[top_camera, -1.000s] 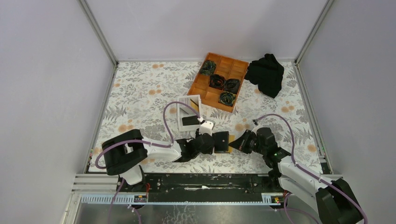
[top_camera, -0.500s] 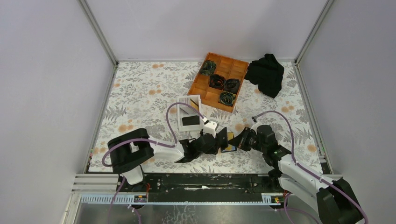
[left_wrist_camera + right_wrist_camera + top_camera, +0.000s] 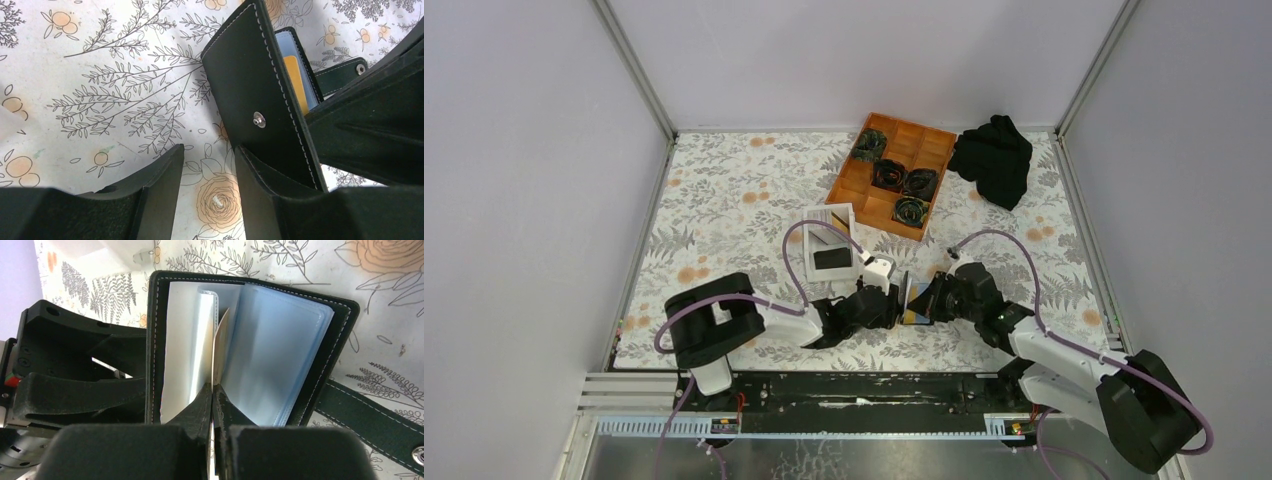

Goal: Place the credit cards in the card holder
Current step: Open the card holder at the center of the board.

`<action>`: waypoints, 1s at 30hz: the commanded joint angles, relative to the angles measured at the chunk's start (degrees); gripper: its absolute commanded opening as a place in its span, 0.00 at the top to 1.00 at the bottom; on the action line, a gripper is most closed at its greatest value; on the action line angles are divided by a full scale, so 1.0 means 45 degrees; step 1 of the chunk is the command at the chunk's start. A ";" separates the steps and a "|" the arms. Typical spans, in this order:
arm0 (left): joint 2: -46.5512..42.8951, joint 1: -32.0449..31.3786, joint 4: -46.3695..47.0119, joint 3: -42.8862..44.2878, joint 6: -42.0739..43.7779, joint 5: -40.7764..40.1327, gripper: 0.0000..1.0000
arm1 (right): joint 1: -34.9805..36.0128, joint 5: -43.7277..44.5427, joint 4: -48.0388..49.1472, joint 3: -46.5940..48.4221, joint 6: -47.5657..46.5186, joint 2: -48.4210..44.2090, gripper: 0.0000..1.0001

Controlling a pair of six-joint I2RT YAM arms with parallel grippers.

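Observation:
The black card holder (image 3: 250, 285) lies on the flowered cloth with its cover lifted open, its clear sleeves (image 3: 275, 350) fanned out. My right gripper (image 3: 214, 390) is shut on a thin tan credit card (image 3: 220, 340) whose far end sits between the sleeves. From the left wrist view I see the holder's stitched cover (image 3: 250, 85) with its snap, and an orange card face (image 3: 295, 75) behind it. My left gripper (image 3: 209, 149) is open with only cloth between its fingers; its right finger (image 3: 260, 200) leans on the cover. The strap tab (image 3: 370, 415) lies flat on the cloth.
A white open-topped box (image 3: 829, 245) stands just behind the left gripper (image 3: 892, 298). An orange wooden compartment tray (image 3: 856, 180) with dark rolled items sits at the back. A black cloth (image 3: 994, 160) lies at the back right. Both arms meet near the front middle.
The holder's cover was lying flatter a second ago and now stands open. My right gripper has moved only slightly, staying with the card at the holder. The left gripper shifted slightly right.

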 commanded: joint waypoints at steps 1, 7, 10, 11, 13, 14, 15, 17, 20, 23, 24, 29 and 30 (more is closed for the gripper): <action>0.1233 -0.0179 -0.0312 -0.0423 -0.0464 0.1812 0.48 | 0.0680 0.0663 0.0026 0.0635 -0.0385 0.0548 1.00; 0.1336 -0.0185 -0.0250 -0.0670 -0.0646 0.1869 0.48 | 0.1213 0.1691 -0.0850 0.1480 -0.0735 0.0499 1.00; 0.1172 -0.0182 -0.0537 -0.0835 -0.0735 0.1759 0.48 | 0.1389 0.2096 -0.1414 0.2069 -0.1059 0.0801 1.00; 0.1093 -0.0210 -0.0724 -0.0855 -0.0748 0.1691 0.48 | 0.1490 0.2239 -0.1580 0.2254 -0.1140 0.0987 1.00; 0.0873 -0.0206 -0.1141 -0.0913 -0.0837 0.1436 0.47 | 0.1847 0.2655 -0.1963 0.2799 -0.1342 0.1544 1.00; 0.0748 -0.0213 -0.1378 -0.0946 -0.0895 0.1311 0.47 | 0.2089 0.2978 -0.2229 0.3065 -0.1444 0.1810 1.00; 0.0610 -0.0202 -0.1566 -0.0999 -0.0961 0.1185 0.47 | 0.2336 0.3387 -0.2512 0.3352 -0.1561 0.2063 1.00; 0.0162 -0.0237 -0.2272 -0.1064 -0.1188 0.0838 0.46 | 0.2911 0.4260 -0.3121 0.3956 -0.1754 0.2522 1.00; -0.0742 -0.0449 -0.3357 -0.1200 -0.1626 -0.0044 0.45 | 0.3533 0.5531 -0.3897 0.4692 -0.1942 0.2922 1.00; -0.1703 -0.0691 -0.4770 -0.1230 -0.2165 -0.0908 0.44 | 0.3989 0.6290 -0.4497 0.5243 -0.2081 0.3334 1.00; -0.2020 -0.0765 -0.5233 -0.1259 -0.2345 -0.1135 0.44 | 0.4124 0.6476 -0.4555 0.5360 -0.2100 0.3487 1.00; -0.3916 -0.1202 -0.7377 -0.1272 -0.3200 -0.2178 0.43 | 0.4884 0.7470 -0.4873 0.5905 -0.2108 0.4309 1.00; -0.4355 -0.1329 -0.7780 -0.1239 -0.3385 -0.2415 0.43 | 0.4978 0.7554 -0.4895 0.5973 -0.2108 0.4419 1.00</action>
